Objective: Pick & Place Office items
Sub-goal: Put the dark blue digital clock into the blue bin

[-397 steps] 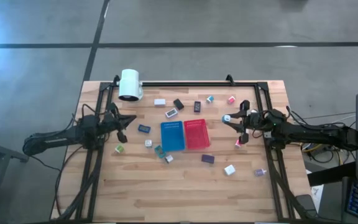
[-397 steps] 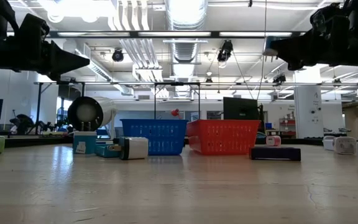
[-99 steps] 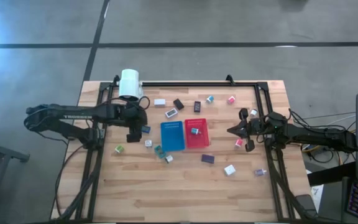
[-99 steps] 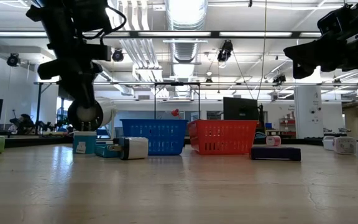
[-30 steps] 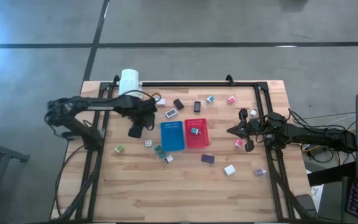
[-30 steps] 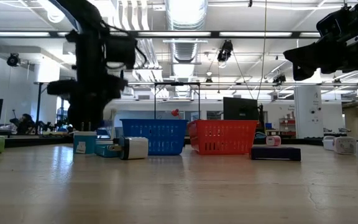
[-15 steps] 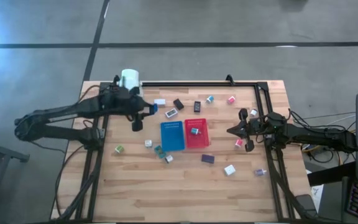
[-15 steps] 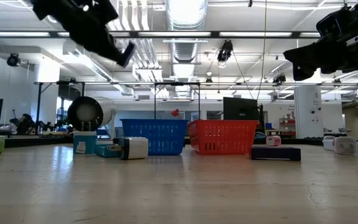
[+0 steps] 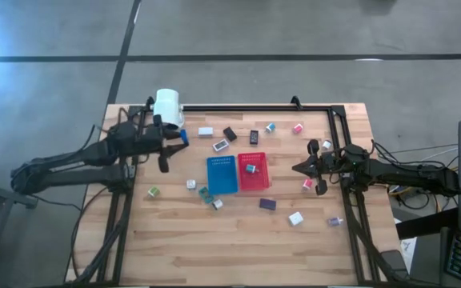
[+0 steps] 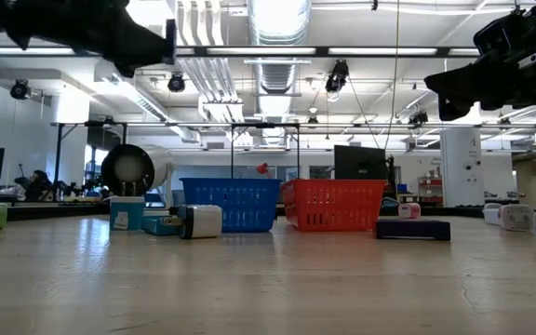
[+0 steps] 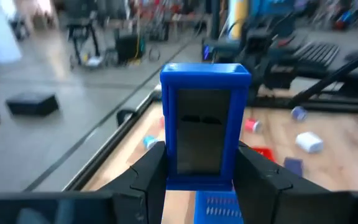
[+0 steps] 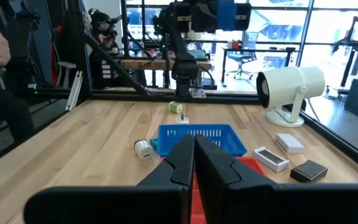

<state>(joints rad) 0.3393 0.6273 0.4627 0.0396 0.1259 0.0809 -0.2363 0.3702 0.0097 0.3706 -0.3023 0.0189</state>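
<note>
Blue block (image 11: 205,127) is pinched between my left gripper (image 11: 199,163) fingers, lifted well above the table near the white lamp head (image 9: 167,108), by the back left corner. Next I'd swing it over the blue tray (image 9: 222,174), staying high so I clear the dark item (image 9: 221,146) and white block (image 9: 206,131) on the way, then lower until it sits just above the tray floor before opening; dropping from height could bounce it out. Right gripper (image 9: 298,168) is fully closed, holding nothing, waiting just off the red tray (image 9: 259,181), which already has a small teal-white item (image 9: 251,168) inside.
</note>
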